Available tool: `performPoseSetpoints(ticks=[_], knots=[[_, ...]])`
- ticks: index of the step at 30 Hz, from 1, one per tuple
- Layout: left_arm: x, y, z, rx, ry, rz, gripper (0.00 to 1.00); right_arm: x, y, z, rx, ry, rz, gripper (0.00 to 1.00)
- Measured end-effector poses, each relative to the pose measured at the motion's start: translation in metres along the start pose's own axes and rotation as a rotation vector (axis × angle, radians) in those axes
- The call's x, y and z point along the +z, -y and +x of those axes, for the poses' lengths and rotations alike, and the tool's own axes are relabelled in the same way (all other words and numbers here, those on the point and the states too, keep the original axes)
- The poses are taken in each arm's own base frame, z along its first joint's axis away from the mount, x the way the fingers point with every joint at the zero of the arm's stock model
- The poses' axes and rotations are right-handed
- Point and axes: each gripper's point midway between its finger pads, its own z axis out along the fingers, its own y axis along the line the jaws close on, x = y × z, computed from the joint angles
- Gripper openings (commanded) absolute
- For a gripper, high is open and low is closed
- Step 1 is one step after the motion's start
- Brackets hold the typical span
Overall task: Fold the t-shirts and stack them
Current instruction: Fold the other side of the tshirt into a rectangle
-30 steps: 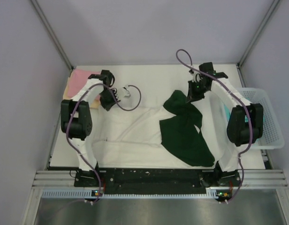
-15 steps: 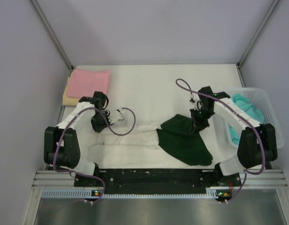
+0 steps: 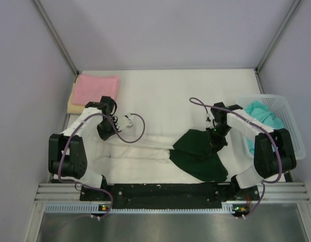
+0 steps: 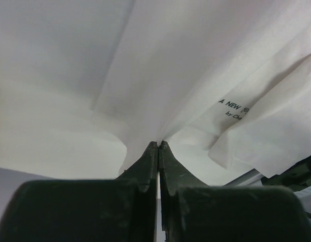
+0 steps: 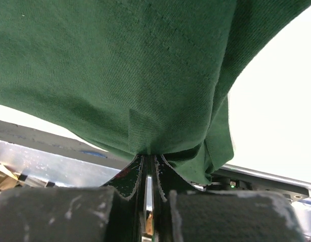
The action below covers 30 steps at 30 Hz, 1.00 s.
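So here's the situation. My left pincer [image 4: 159, 145] is squeezed tight on a fold of the white-and-green t-shirt [image 3: 138, 151]. In the left wrist view the tips are pressed together, with white cloth bunching out right where they meet. A bit of black print [image 4: 235, 109] shows off to the right on one of the layers. I can read "A NEW" and not much else.

My right pincer [image 5: 148, 157] is doing the same thing on the green section [image 3: 198, 154]. It's closed down narrow, with a pinch of dark green fabric caught between the tips and the rest hanging and lying below the camera.

From the top view, the shirt is stretched across the near half of the tabletop [image 3: 165, 91], between my two arms. The white body is on my left, a bit rumpled, and the green section is doubled over itself on my right. The left pincer sits near the far edge of the shirt, the right one at the right side of the green section.

The pink t-shirt [image 3: 97, 86] is folded in the far left corner, lying on top of the pale yellow t-shirt [image 3: 72, 102], which only peeks out along the left side. The teal t-shirt [image 3: 261, 113] is crumpled up inside the white mesh basket [image 3: 295, 137] at the right edge.
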Motion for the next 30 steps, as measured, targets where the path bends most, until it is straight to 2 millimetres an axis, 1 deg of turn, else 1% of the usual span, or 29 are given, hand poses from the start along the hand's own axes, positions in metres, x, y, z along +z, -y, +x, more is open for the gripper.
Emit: performPoseSetpoints(ticks=[4,6,7,8,9,10,12,13,15,16,17,18,20,22,24,26,28,30], knots=[[-0.024,-0.017,-0.011,-0.015,0.042,-0.063,0.00,-0.006,-0.001,-0.007,-0.001,0.026,0.012,0.00],[-0.031,-0.014,-0.011,-0.019,0.054,-0.065,0.00,-0.008,-0.001,-0.010,-0.004,0.036,0.013,0.00],[-0.033,-0.009,-0.009,-0.020,0.053,-0.055,0.00,-0.008,-0.001,-0.010,-0.004,0.038,0.013,0.00],[-0.032,-0.003,-0.007,-0.020,0.052,-0.042,0.00,-0.008,-0.001,-0.009,-0.003,0.035,0.013,0.00],[-0.028,0.003,-0.003,-0.020,0.043,-0.028,0.03,-0.007,-0.001,-0.008,-0.004,0.032,0.014,0.00],[-0.022,0.012,0.003,-0.020,0.026,-0.002,0.08,-0.005,-0.001,-0.007,-0.005,0.027,0.015,0.05],[-0.007,0.031,0.015,-0.015,-0.016,0.062,0.23,0.000,-0.001,-0.001,-0.003,0.011,0.014,0.22],[-0.001,0.039,0.021,-0.009,-0.039,0.094,0.27,0.002,-0.001,0.000,0.001,0.004,0.013,0.27],[0.008,0.051,0.033,0.000,-0.092,0.142,0.30,0.006,0.000,0.004,0.004,-0.015,0.015,0.34],[0.011,0.056,0.040,0.001,-0.124,0.167,0.33,0.008,0.001,0.006,0.006,-0.023,0.018,0.36],[0.013,0.059,0.043,0.003,-0.144,0.182,0.54,0.009,0.001,0.007,0.008,-0.026,0.020,0.39],[0.014,0.061,0.046,0.006,-0.161,0.196,0.59,0.010,0.003,0.008,0.011,-0.031,0.024,0.41],[0.013,0.061,0.051,0.014,-0.180,0.206,0.60,0.010,0.004,0.008,0.013,-0.028,0.031,0.43],[0.005,0.059,0.051,0.012,-0.185,0.211,0.60,0.008,0.004,0.007,0.015,-0.013,0.036,0.45],[-0.008,0.047,0.045,0.009,-0.167,0.186,0.58,0.004,0.004,0.005,0.012,0.013,0.036,0.45],[-0.026,0.032,0.028,-0.001,-0.111,0.152,0.52,-0.004,0.002,0.002,0.013,0.055,0.034,0.45],[-0.050,0.009,-0.001,-0.025,-0.014,0.096,0.43,-0.017,0.001,-0.007,0.029,0.125,0.021,0.45],[-0.072,-0.010,-0.042,-0.046,0.111,0.048,0.40,-0.032,0.002,-0.018,0.056,0.215,0.003,0.43]])
